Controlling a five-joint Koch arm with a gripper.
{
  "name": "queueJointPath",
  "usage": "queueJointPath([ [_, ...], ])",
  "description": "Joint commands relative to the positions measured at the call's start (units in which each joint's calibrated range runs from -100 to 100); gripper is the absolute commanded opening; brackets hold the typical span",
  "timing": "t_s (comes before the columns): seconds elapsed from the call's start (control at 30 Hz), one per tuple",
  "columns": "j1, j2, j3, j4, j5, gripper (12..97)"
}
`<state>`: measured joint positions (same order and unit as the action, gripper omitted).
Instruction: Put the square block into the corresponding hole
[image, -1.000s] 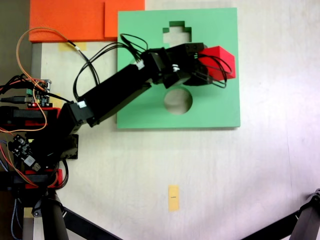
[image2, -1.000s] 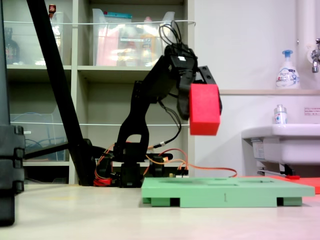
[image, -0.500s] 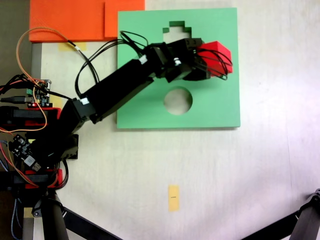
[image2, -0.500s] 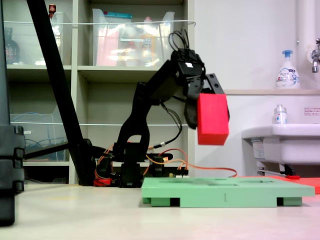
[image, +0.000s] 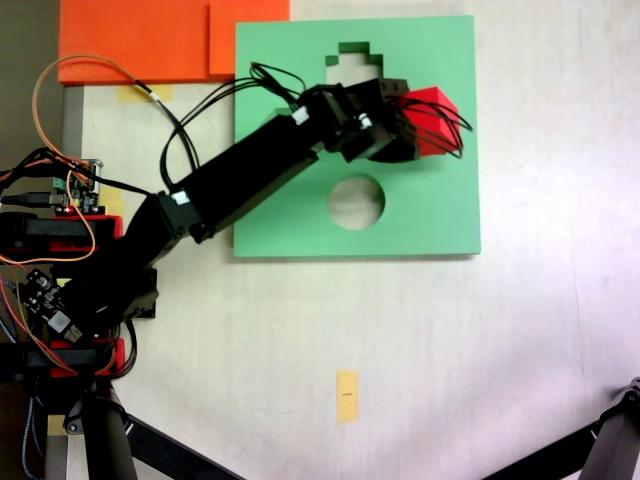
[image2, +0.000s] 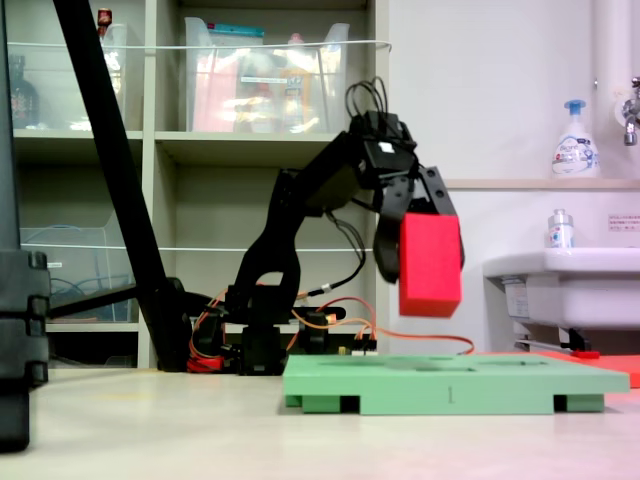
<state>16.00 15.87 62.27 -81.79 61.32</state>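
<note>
The square block (image: 434, 117) is a bright red foam cube, and my gripper (image: 424, 124) is shut on it above the green foam board (image: 440, 212). From the side, the block (image2: 430, 272) hangs upright well above the board (image2: 450, 385), with black fingers (image2: 387, 258) on either side of it and my gripper (image2: 430, 248) around its upper part. From above, the block sits over the board's right middle. The corresponding hole is hidden under the arm and block. The cross-shaped cutout (image: 352, 55) and the round cutout (image: 357, 201) are visible.
Flat orange foam sheets (image: 150, 40) lie at the top left, touching the board's corner. The arm's base and wiring (image: 60, 250) fill the left edge. A yellow tape mark (image: 347, 395) is on the table. Black tripod legs (image: 590, 450) cross the bottom corners. A sink (image2: 565, 290) stands behind.
The gripper, still holding the red block, has shifted slightly toward the board's far edge in the view from above. From the side it has moved right and lower.
</note>
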Motion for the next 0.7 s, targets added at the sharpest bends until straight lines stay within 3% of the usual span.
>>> queueJointPath([
  [0.0,0.44,-0.65,4.23,2.59,0.44,28.2],
  [0.67,0.83,2.15,4.23,1.92,0.63,28.2],
])
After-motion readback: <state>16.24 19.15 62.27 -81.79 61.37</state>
